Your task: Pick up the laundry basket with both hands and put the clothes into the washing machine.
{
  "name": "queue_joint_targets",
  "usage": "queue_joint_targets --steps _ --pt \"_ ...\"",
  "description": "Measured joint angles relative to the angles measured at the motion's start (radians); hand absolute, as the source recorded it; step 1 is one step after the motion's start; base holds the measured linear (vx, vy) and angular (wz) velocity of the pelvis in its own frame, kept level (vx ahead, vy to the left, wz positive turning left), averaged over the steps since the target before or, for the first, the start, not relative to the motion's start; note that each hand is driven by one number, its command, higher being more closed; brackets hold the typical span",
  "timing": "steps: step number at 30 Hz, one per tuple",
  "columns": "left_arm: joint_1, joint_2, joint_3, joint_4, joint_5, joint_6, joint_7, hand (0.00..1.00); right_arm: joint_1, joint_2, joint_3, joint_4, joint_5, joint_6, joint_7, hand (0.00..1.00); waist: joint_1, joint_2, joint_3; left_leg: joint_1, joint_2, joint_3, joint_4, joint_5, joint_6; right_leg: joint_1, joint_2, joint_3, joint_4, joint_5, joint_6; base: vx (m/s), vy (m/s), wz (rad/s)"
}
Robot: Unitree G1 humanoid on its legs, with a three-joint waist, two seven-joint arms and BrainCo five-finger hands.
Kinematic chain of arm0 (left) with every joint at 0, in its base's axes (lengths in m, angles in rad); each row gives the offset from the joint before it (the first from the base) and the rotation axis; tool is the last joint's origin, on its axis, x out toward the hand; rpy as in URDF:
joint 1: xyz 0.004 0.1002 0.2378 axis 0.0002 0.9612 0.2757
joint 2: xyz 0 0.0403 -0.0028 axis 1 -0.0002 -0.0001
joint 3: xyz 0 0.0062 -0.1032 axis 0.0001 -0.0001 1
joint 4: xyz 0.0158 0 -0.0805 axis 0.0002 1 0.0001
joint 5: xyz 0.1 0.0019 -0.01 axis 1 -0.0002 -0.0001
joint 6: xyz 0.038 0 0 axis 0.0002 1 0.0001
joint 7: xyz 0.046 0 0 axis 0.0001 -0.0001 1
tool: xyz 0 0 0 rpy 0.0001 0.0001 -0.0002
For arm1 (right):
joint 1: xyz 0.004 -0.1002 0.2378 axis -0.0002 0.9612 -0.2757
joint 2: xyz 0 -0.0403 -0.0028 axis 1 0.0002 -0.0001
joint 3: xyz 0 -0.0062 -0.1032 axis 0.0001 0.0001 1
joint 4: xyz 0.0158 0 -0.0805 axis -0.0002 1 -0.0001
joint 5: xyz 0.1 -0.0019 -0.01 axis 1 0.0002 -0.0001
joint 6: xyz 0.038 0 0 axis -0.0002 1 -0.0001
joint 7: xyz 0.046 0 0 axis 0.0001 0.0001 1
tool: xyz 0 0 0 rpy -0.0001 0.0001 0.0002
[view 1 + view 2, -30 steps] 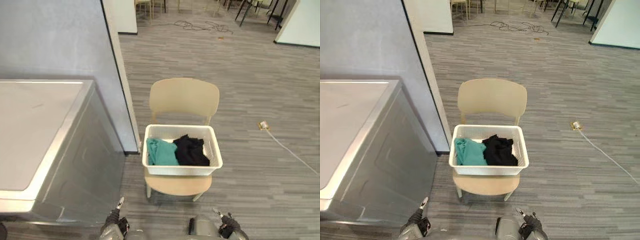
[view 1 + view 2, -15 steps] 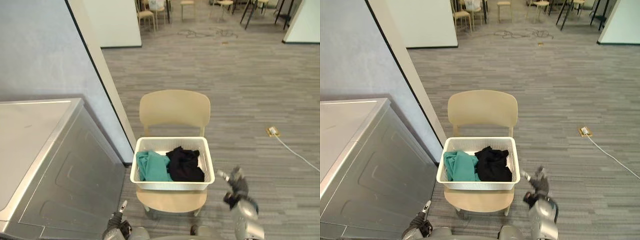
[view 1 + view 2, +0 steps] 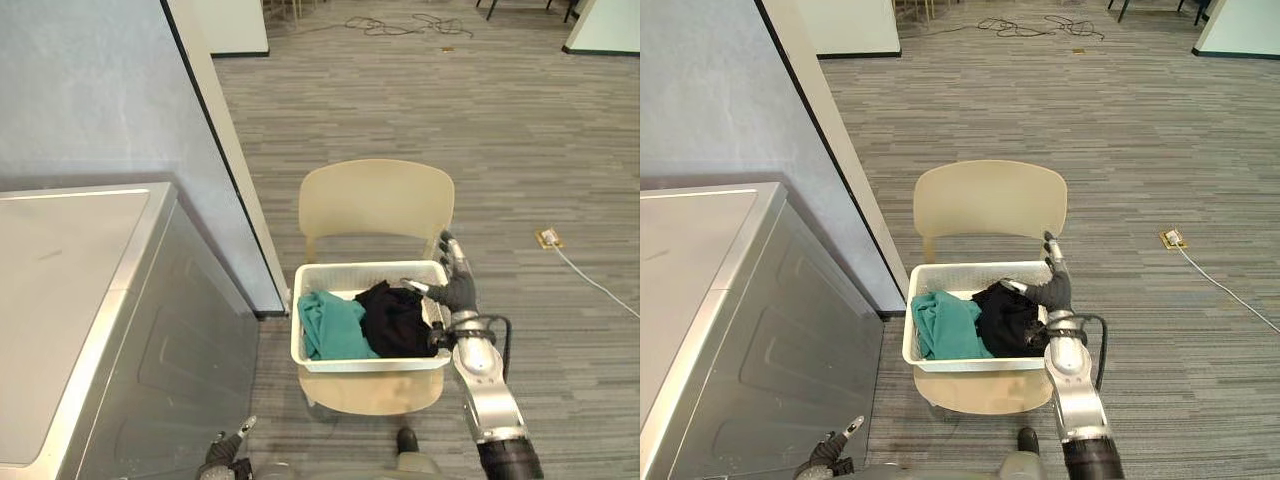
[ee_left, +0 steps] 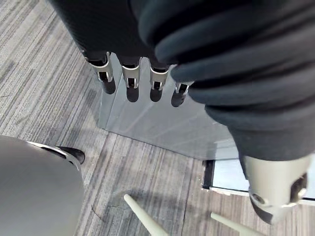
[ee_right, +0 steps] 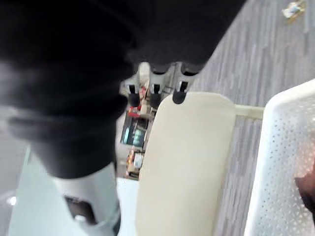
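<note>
White plastic laundry basket (image 3: 360,364) sits on the seat of a beige chair (image 3: 375,197), with a teal garment (image 3: 330,325) on its left side and a black garment (image 3: 392,318) on its right. Right hand (image 3: 458,288) is now up at the basket's right rim, fingers straight, thumb spread over the black garment, gripping nothing; half a second ago it was lower, beside the seat. Left hand (image 4: 131,78) hangs low by the washing machine (image 3: 190,340), fingers relaxed, empty.
</note>
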Motion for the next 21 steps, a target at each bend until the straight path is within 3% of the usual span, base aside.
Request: queue_joint_targets --steps 5,11,14,21 --pt "-0.071 0.026 -0.001 -0.012 -0.004 -0.001 0.001 0.00 -0.200 -0.094 0.101 0.165 -0.002 0.015 0.022 0.00 0.009 -0.025 0.112 -0.150 0.007 -0.047 0.109 -0.013 0.005 -0.077 0.000 -0.023 -0.015 0.056 -0.006 -0.15 -0.009 0.17" --pt "-0.130 0.047 0.000 -0.039 -0.044 -0.018 0.010 0.00 -0.437 -0.160 0.204 0.332 0.029 0.040 0.040 0.00 0.053 -0.017 0.226 -0.271 0.012 -0.092 0.187 -0.013 0.005 -0.134 0.003 -0.049 -0.018 0.090 -0.011 -0.11 -0.008 0.16" --pt "-0.134 0.070 0.000 -0.046 -0.053 -0.017 0.032 0.00 -0.550 -0.182 0.243 0.368 0.028 0.043 0.039 0.00 0.056 -0.020 0.290 -0.324 0.021 -0.110 0.237 -0.023 0.006 -0.153 0.013 -0.058 -0.021 0.105 -0.013 -0.10 0.002 0.05" --pt "-0.157 0.081 -0.014 -0.030 -0.088 0.002 0.071 0.00 -0.627 -0.201 0.262 0.448 0.026 0.067 0.027 0.00 0.089 -0.028 0.308 -0.438 0.035 -0.155 0.316 -0.037 0.007 -0.202 0.027 -0.098 -0.026 0.120 -0.018 -0.03 0.010 0.12"
